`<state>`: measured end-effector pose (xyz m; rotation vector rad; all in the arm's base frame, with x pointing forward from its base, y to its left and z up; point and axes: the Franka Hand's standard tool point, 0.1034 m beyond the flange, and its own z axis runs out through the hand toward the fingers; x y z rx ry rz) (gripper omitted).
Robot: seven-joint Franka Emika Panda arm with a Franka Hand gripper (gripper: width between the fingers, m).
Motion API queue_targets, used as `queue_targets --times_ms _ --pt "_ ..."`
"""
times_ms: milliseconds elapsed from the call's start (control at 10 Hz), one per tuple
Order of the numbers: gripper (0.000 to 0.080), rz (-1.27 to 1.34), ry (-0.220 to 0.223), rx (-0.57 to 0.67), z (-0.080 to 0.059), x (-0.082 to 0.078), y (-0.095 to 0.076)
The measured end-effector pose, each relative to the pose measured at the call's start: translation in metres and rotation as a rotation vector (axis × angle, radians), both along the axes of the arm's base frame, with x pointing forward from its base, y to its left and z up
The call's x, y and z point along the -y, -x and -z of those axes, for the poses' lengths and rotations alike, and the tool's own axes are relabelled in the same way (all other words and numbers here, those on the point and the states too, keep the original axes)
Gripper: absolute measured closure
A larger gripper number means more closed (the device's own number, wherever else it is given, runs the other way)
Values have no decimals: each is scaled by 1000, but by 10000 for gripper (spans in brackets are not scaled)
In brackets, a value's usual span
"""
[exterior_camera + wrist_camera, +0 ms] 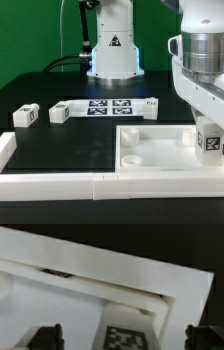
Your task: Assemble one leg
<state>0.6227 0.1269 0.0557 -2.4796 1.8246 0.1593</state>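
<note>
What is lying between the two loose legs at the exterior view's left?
Nothing. In the exterior view, only bare black table separates the leftmost leg from the neighbouring leg.

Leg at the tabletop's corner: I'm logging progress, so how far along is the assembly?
Done, apparently: one small white tagged plastic leg stands at a corner of the large white tray-like tabletop. In hand: nothing; the gripper straddles that leg, open, fingers clear of it. Left: seating cannot be confirmed; three more legs lie loose.

Leg [210, 139] above tabletop [150, 157] corner
</note>
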Motion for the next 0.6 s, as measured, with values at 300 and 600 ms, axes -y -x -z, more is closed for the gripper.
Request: queue_targets --times_ms 300,600 --pt "151 -500 -14 48 1 1 1" --pt "150 -871 -31 84 1 4 0"
